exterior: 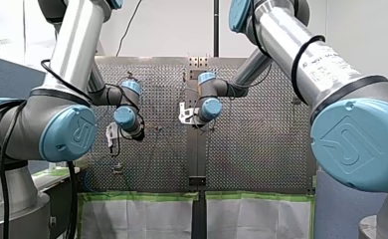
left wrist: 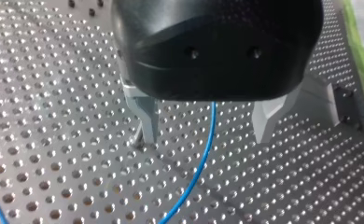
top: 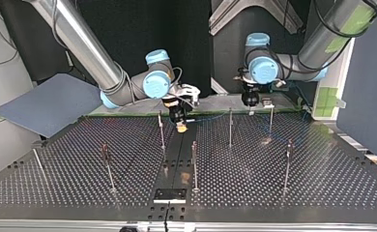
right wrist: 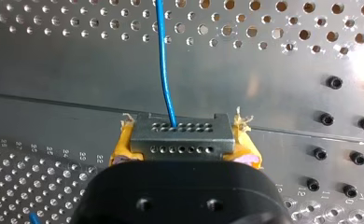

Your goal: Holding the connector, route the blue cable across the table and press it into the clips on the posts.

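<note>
My right claw (right wrist: 185, 145) is clamped on the connector (right wrist: 180, 133), so the blue cable (right wrist: 164, 70) feeds straight out ahead of it over the bench (right wrist: 54, 79). My left claw (left wrist: 207, 126) hangs spread apart astride the cable, I'd guess to guide it toward the posts (top: 230, 126) further out.

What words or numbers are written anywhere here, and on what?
Tiny numbers on the table: only partly readable.
Label on my right arm: too blurred to read.
Blue cap: a curly logo, no readable letters.
</note>
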`<action>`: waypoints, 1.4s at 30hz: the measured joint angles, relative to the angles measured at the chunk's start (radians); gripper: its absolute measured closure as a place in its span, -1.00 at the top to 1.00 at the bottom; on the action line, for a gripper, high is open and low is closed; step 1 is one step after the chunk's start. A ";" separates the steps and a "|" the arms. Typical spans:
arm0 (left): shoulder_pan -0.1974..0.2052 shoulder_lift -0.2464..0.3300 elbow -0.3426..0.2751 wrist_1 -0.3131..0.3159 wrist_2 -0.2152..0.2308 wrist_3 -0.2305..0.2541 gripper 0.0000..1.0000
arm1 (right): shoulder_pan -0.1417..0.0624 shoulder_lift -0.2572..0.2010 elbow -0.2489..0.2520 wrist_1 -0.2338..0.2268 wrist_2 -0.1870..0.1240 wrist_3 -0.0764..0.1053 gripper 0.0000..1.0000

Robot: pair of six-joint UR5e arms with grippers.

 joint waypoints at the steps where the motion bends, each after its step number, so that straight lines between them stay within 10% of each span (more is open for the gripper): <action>1: -0.005 0.005 -0.002 -0.005 0.000 0.003 1.00 | 0.000 0.000 0.000 0.000 0.001 0.000 -1.00; 20: -0.139 0.103 -0.032 -0.012 -0.002 -0.025 1.00 | 0.003 0.003 0.000 -0.002 0.006 0.001 -1.00; 42: -0.220 -0.003 0.107 0.024 -0.071 -0.083 1.00 | -0.012 0.002 -0.003 -0.003 -0.002 0.002 -1.00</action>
